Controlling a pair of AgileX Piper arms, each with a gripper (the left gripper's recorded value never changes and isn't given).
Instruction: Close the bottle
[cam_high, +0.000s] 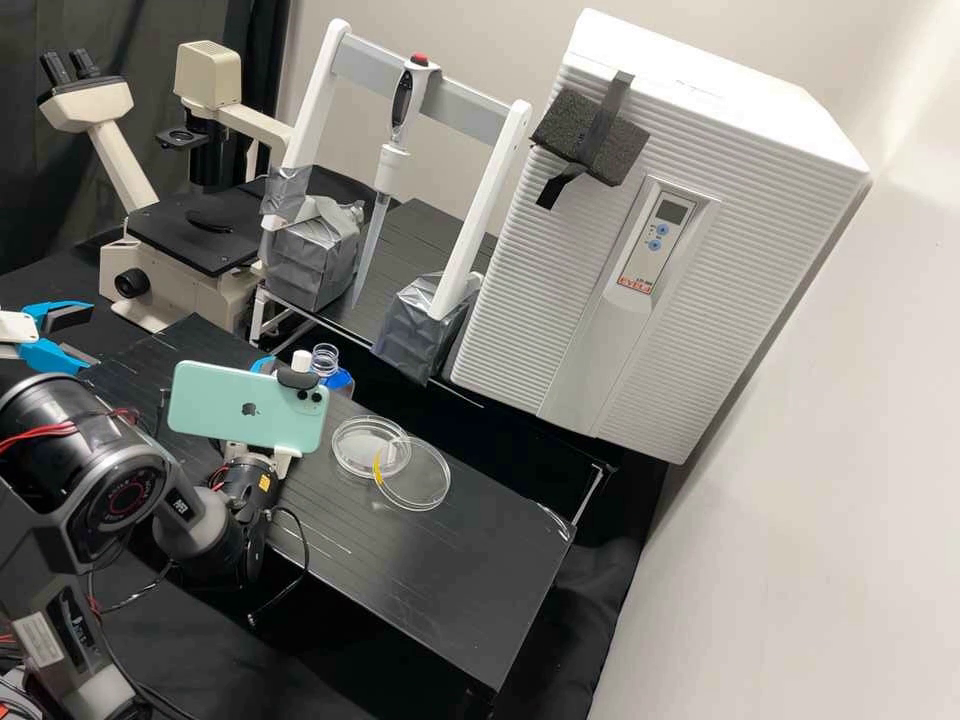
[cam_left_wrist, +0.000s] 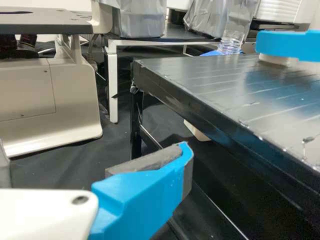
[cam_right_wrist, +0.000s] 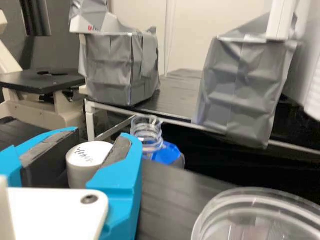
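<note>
Here the right end effector (cam_right_wrist: 97, 145) is clamped on a white cap (cam_right_wrist: 89, 159), gripping its sides between grey pads (cam_right_wrist: 47, 157), low and left of centre in the right wrist view. The bottle (cam_right_wrist: 148, 131) stands upright just beyond the cap with its clear mouth open. In the high view it sits left of centre behind the counter's far edge, just past the phone (cam_high: 245, 405) mounted on that arm. The left end effector (cam_high: 82, 335) hangs at the far left edge of the high view, well apart from the bottle, spread wide and holding nothing.

The step in hand looks to be bringing the cap over the mouth. To do it well, the cap should probably be centred above the neck and kept level before it goes down, since a tilted cap would likely catch the rim. The bottle looks light and nothing steadies it, so a sideways nudge could tip it. A straight descent, then gentle seating, seems safest. Two clear dishes (cam_high: 392, 460) lie near, to the lower right of the bottle, and want a wide berth.
</note>
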